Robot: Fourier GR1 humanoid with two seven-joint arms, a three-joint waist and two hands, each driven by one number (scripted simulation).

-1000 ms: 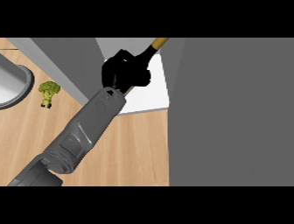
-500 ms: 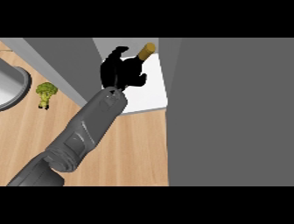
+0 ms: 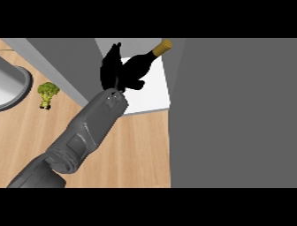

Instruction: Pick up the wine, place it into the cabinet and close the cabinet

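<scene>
Wine bottle (image 3: 152, 52), dark with a tan cork end pointing to the far right, lies tilted over the white cabinet shelf (image 3: 152, 97) at the far centre of the scene. One black hand (image 3: 122, 70), borne by a grey forearm (image 3: 89, 128) rising from the near left, overlaps the bottle's body; whether its fingers are curled round the bottle cannot be told, nor which arm this is. A large grey cabinet door (image 3: 242, 114) fills the right side, its edge just beside the shelf. A grey panel (image 3: 66, 66) bounds the shelf on the left. On the wooden worktop (image 3: 20, 132), a broccoli floret (image 3: 47, 93) lies near a grey round pot (image 3: 1, 86) at the left edge.
</scene>
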